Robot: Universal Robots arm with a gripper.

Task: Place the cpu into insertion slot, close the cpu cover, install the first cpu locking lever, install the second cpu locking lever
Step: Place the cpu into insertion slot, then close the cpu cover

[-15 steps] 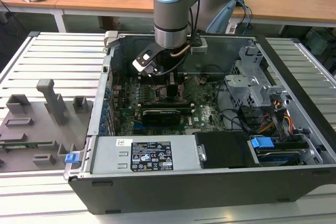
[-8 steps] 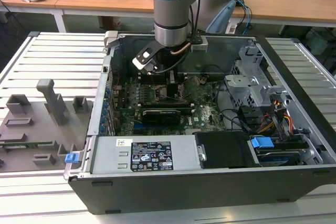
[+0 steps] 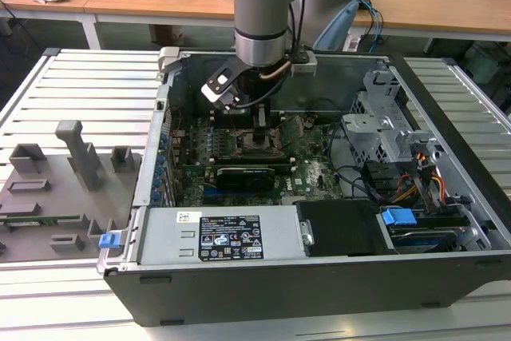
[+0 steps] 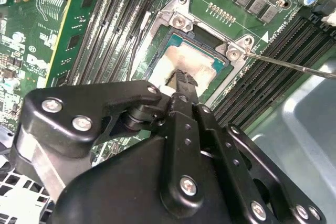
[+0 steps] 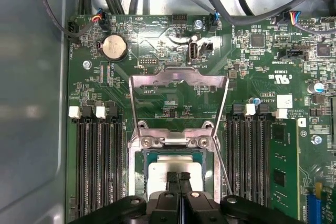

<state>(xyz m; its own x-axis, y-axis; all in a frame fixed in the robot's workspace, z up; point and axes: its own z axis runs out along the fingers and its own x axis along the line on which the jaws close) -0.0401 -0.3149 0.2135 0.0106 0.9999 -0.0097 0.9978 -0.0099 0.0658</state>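
Part of cpu [image 5: 158,174] hidden behind gripper [image 5: 178,177] in first wrist view.

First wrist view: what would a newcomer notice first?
The silvery-tan square cpu chip sits in its dark-rimmed socket on the green motherboard, with the black claw tip-down on it, fingers together. At the socket's edge, the thin metal cpu cover frame stands swung open.

I see cpu [image 5: 159,174], silvery-tan sq, flat in insertion slot [image 5: 142,174] right under my gripper [image 5: 178,174] tips; cpu cover [image 5: 178,80] flipped up just beyond, prob. near-upright.
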